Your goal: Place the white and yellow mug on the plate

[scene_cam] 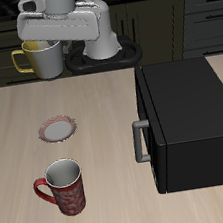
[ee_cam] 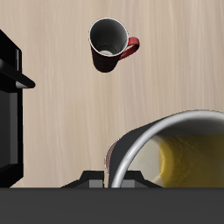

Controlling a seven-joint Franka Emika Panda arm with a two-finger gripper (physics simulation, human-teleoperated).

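The white and yellow mug [scene_cam: 41, 59] hangs from my gripper [scene_cam: 34, 34], which is shut on its rim and holds it above the table's back part, handle pointing away from the robot's base. In the wrist view the mug [ee_cam: 179, 153] fills the near field, yellow inside, with a grey rim. The plate [scene_cam: 57, 128], small and round with a reddish-pink rim, lies on the table nearer the front edge than the held mug. In the wrist view the mug hides almost all of it.
A red-patterned mug [scene_cam: 64, 186] with a red handle stands upright near the table's front edge, beyond the plate; it also shows in the wrist view [ee_cam: 109, 45]. A black microwave [scene_cam: 191, 122] with a grey handle takes up the other side of the table.
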